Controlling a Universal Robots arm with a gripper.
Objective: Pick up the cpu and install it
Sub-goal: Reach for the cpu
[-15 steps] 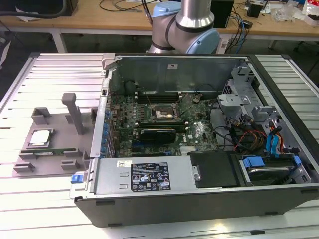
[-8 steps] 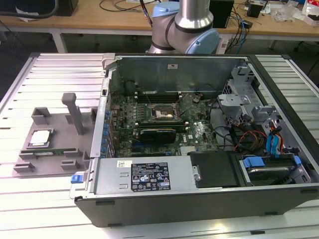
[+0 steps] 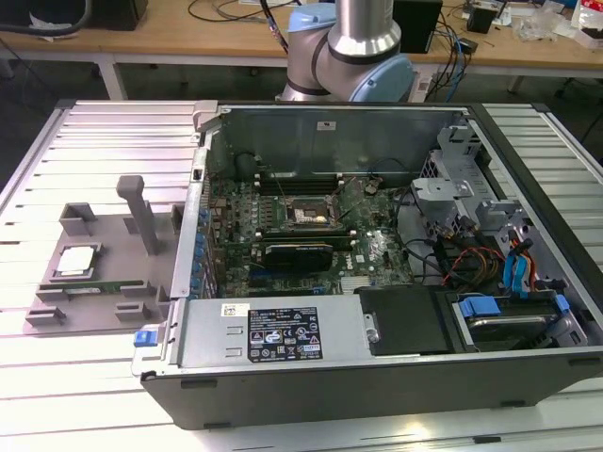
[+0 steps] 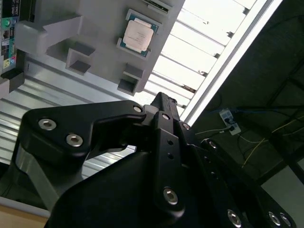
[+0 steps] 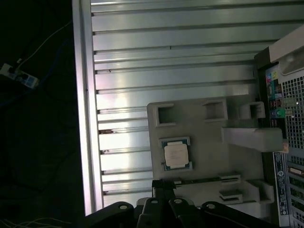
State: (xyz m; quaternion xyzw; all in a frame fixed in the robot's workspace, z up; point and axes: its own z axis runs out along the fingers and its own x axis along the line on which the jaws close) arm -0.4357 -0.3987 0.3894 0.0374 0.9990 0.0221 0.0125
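The cpu (image 3: 75, 261), a small square chip with a shiny metal top, lies flat in a recess of a grey holder plate (image 3: 113, 231) at the exterior view's left. Both wrist views look down on the cpu (image 4: 138, 36) (image 5: 176, 154) from well above. My black gripper (image 5: 164, 184) (image 4: 159, 98) hangs high over the holder, apart from the chip. Its fingers meet at the tip with nothing between them. The dark motherboard socket (image 3: 311, 215) sits inside the open computer case (image 3: 377, 377).
A long green memory stick (image 3: 89, 287) lies in the holder beside the cpu. An upright grey post (image 3: 141, 212) rises from the holder. The case is crowded with cables, drive bays and a power supply (image 3: 283, 331). The arm's base (image 3: 353, 52) stands behind the case.
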